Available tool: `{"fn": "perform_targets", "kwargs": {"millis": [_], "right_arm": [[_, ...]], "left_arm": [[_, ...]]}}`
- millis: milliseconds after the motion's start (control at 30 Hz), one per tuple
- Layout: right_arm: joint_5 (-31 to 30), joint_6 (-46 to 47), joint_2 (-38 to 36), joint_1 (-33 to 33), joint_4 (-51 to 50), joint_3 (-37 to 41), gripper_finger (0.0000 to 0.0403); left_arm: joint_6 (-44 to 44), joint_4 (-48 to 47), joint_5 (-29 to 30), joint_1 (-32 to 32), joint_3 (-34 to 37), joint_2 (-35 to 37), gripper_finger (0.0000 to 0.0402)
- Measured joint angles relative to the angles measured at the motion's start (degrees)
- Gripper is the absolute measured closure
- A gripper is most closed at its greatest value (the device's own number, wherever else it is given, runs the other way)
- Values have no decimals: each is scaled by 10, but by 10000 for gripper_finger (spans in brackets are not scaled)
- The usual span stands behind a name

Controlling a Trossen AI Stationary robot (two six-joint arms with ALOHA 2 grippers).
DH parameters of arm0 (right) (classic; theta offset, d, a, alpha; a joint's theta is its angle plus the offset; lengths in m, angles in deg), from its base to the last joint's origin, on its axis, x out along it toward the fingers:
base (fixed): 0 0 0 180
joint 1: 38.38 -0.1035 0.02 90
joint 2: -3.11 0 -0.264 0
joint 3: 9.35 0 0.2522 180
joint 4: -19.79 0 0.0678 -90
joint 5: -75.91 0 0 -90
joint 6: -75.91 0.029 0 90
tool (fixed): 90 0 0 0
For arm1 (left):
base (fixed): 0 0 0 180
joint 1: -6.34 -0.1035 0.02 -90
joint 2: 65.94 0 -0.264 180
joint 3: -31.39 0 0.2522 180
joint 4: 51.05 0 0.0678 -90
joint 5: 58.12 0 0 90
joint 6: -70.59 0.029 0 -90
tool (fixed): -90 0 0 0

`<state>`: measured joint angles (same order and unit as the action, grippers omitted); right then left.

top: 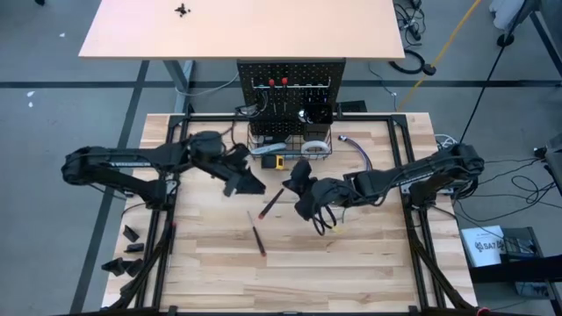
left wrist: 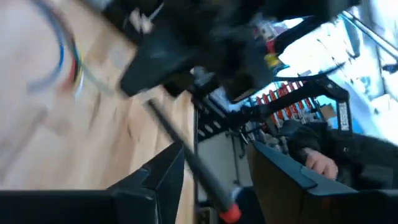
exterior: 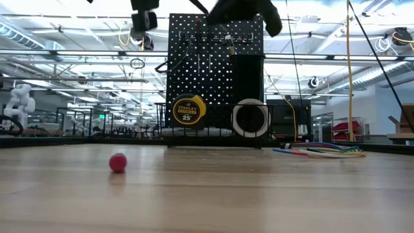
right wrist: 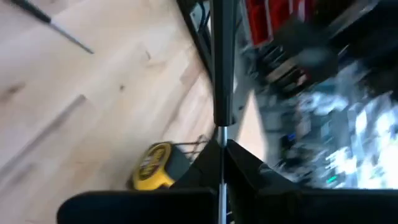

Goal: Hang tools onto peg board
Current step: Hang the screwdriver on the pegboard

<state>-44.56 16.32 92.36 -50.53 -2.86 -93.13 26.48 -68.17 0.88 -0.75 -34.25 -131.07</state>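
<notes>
Screwdriver [top: 271, 200] is in the right gripper above the wooden table [top: 369, 263], in front of the peg board [top: 290, 83]. Its thin shaft is pinched in the closed right gripper [top: 301, 189]; the left gripper [top: 250, 186] stands partly spread, clear of its handle end. Another screwdriver [top: 256, 233] lies on the table.

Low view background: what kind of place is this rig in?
Likely a robotics lab or industrial workshop. Behind the peg board there is an open hall with exposed ceiling trusses, and a white robot at far left. The high view shows cables on a grey floor.
</notes>
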Motion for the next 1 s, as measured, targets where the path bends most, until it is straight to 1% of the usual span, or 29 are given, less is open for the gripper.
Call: {"fn": "perform_targets", "kwargs": {"millis": [67, 133, 200, 300, 400, 500, 600, 733, 833, 933, 1000], "right_arm": [[10, 58, -8, 10, -31, 0, 400], [26, 116, -14, 21, -52, 0, 401], [51, 164, -25, 32, -85, 0, 401], [94, 230, -55, 49, -105, 0, 401], [151, 295, -98, 66, -105, 0, 401], [219, 359, -141, 81, -84, 0, 401], [261, 415, -175, 88, -38, 0, 401], [281, 472, -191, 88, 47, 0, 401], [308, 503, -194, 88, 82, 0, 401], [309, 535, -192, 88, 94, 0, 401], [309, 560, -183, 88, 96, 0, 401]], "left_arm": [[50, 1, 14, -8, 0, 22, 225], [118, 3, 51, -11, 0, 46, 225], [207, 3, 104, -7, 0, 70, 225], [327, 10, 189, 16, 0, 100, 225], [396, 42, 257, 37, -1, 114, 224], [424, 86, 307, 54, -1, 114, 224], [451, 137, 327, 70, -1, 95, 224], [473, 250, 330, 87, -1, 41, 224], [487, 339, 338, 91, -1, 5, 224], [491, 402, 369, 90, -1, -18, 224], [491, 424, 370, 90, -1, -29, 224]]}}
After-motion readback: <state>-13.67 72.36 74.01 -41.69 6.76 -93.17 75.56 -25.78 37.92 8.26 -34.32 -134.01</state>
